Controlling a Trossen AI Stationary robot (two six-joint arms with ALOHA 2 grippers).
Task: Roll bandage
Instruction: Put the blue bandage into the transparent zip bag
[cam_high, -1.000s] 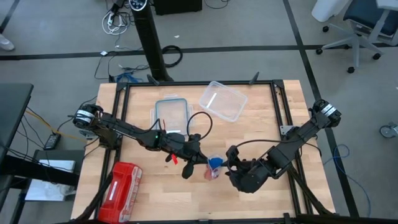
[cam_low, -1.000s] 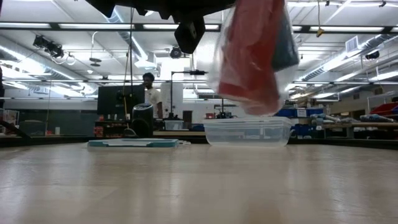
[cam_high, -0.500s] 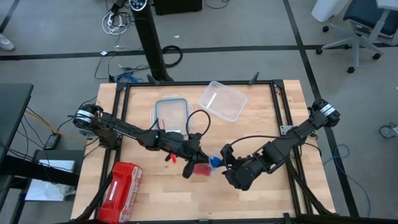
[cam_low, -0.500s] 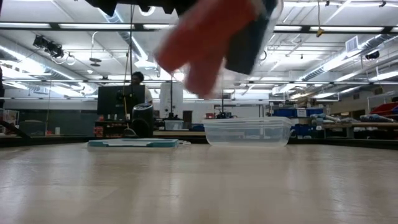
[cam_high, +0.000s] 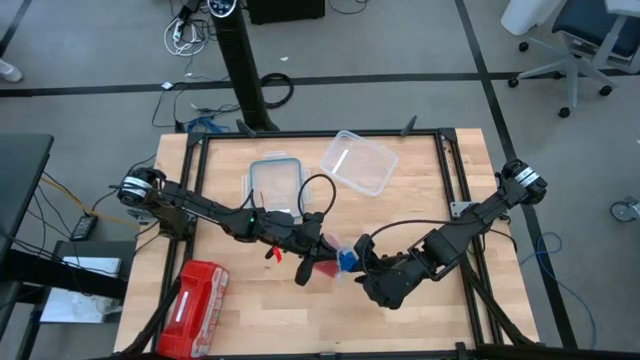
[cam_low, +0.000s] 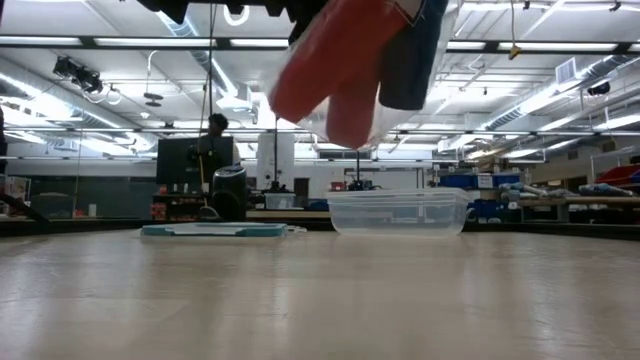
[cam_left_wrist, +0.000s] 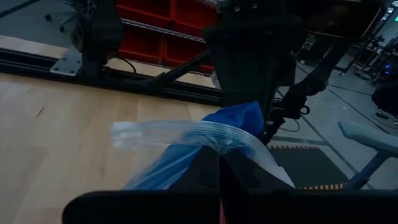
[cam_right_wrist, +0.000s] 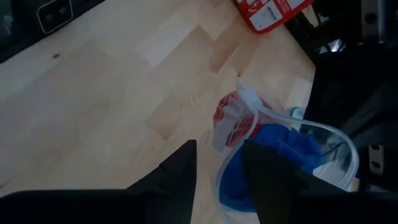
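Observation:
A clear zip bag (cam_high: 333, 266) hangs in the air over the table's middle. It holds red fabric rolls (cam_low: 335, 70) and the blue bandage (cam_left_wrist: 239, 118), whose end sticks out of the bag's mouth. My left gripper (cam_left_wrist: 219, 171), reaching in from the table's left, is shut on the bag. My right gripper (cam_right_wrist: 217, 180) comes from the right, slanting down, fingers apart. The bag's mouth rim and the blue bandage (cam_right_wrist: 273, 146) lie between and just beyond those fingers. My left gripper pinches the bag's zip rim (cam_left_wrist: 217, 144) between its two fingers, which lie nearly level and come from the table's left. The bag is lifted clear of the table and tilted, its contents sagging below the rim. My right gripper: I cannot tell whether its fingers touch the bag or the bandage.
A red zip pouch (cam_high: 190, 308) lies at the table's near left. A clear container (cam_high: 357, 163) and its lid (cam_high: 275, 180) sit at the far middle. Bare wood lies under and in front of the bag.
The bag has swung and tipped: in the low view its contents went from hanging at the right to slanting toward the left and higher. My right gripper has moved a little toward the bag and my left gripper.

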